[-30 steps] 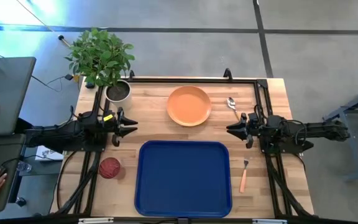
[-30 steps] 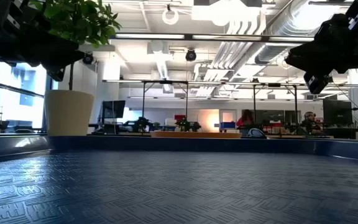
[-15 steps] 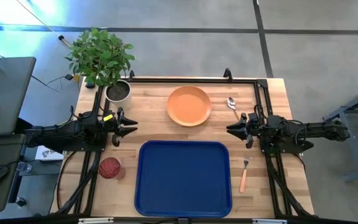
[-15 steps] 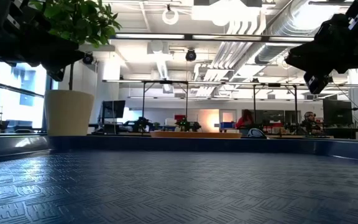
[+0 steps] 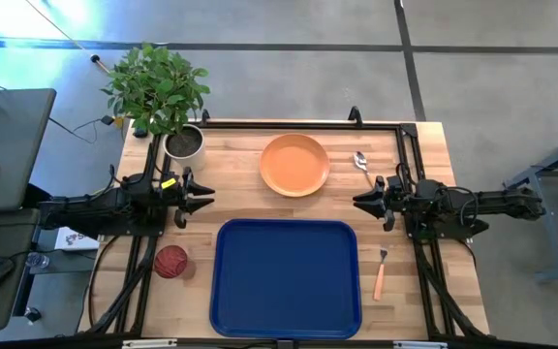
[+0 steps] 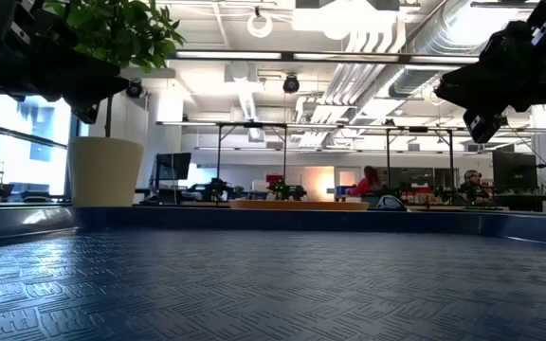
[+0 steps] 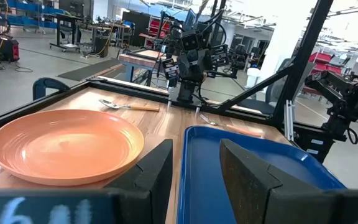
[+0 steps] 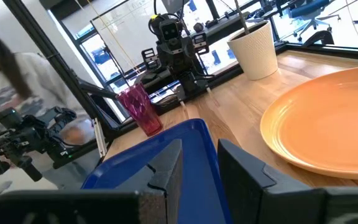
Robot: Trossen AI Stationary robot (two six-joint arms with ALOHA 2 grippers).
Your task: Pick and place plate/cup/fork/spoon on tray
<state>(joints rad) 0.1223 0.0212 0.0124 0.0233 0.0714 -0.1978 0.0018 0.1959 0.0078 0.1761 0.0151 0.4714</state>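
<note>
The orange plate lies at the table's far middle, with the spoon just to its right. The blue tray lies flat at the near middle. The dark-red cup stands upright left of the tray, and the fork lies right of it. My left gripper hovers open and empty left of the tray's far left corner, pointing right. My right gripper hovers open and empty off the tray's far right corner, pointing left. The left wrist view shows the plate and tray, and the right wrist view shows the cup.
A potted plant in a pale pot stands at the table's far left corner. A black frame rail runs along the far edge and down both sides. A person shows beyond the table's left side.
</note>
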